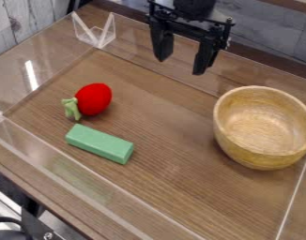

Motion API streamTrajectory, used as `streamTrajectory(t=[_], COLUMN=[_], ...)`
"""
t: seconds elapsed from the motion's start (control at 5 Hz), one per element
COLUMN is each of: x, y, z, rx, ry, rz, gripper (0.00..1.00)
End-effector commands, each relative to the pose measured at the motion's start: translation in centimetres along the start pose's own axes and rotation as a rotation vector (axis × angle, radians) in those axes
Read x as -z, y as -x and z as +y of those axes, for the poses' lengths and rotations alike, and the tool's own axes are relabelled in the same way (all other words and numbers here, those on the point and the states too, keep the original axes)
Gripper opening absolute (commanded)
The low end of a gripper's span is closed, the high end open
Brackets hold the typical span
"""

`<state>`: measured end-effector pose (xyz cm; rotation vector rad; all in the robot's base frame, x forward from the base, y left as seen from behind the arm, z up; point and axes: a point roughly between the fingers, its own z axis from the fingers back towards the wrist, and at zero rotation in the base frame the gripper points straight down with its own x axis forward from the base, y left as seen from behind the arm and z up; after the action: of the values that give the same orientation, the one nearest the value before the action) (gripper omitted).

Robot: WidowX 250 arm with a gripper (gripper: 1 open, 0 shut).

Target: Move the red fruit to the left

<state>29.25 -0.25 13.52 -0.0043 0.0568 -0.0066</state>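
A red rounded toy fruit with a green leafy stem end (93, 99) lies on the brown wooden surface (164, 127), toward the left side of the camera view, its green end pointing to the lower left. Near it, a little lower in the view, is a flat green rectangular block (99, 143), lying at a slant and apart from the fruit. A round light-coloured wooden bowl (262, 127) sits well apart from both, at the right. The black robot claw (186, 66) is at the top of the view, between the fruit and the bowl from side to side; its two fingers are spread open, with nothing gripped between them
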Motion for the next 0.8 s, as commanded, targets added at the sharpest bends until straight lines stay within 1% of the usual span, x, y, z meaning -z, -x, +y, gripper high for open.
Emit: streamTrajectory(t=[0.0,0.2,0.4,0.6], x=[1.2,1.4,1.2,1.0], y=[0.1,0.9,2.9,4.8], z=[1.3,4.1,7.5,10.7], rx=[0.043,0.03,0.09,0.143], ry=[-0.003,-0.003,-0.018,-0.035], rz=[0.024,0.024,0.004,-0.028], gripper=[1.0,1.0,1.0,1.0])
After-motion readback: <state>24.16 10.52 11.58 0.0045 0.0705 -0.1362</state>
